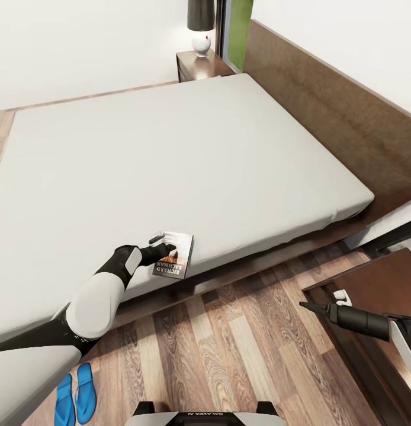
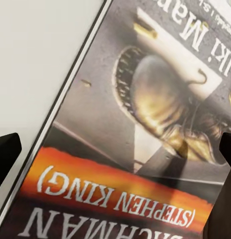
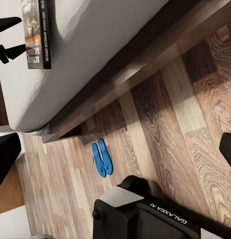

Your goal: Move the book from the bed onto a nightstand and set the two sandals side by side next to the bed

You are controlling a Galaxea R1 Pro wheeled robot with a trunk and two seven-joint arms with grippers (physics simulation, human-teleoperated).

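The book (image 1: 177, 259) lies flat on the bed's grey mattress (image 1: 170, 148), close to its near edge. My left gripper (image 1: 164, 244) hovers right over it, open, one finger on each side of the cover. The left wrist view has the book (image 2: 135, 124) close up, with a golden image and an orange band. Both blue sandals (image 1: 75, 395) lie side by side on the floor beside the bed. My right gripper (image 1: 325, 300) is open and holds nothing, above the near nightstand (image 1: 386, 284). The right wrist view looks down on the sandals (image 3: 102, 158) and the book (image 3: 38, 35).
A second nightstand (image 1: 199, 65) with a dark-shaded lamp (image 1: 201, 23) stands at the far end of the bed, by the headboard (image 1: 324, 100). Wood-plank floor (image 1: 241, 343) lies between the bed frame and my base (image 1: 205, 414).
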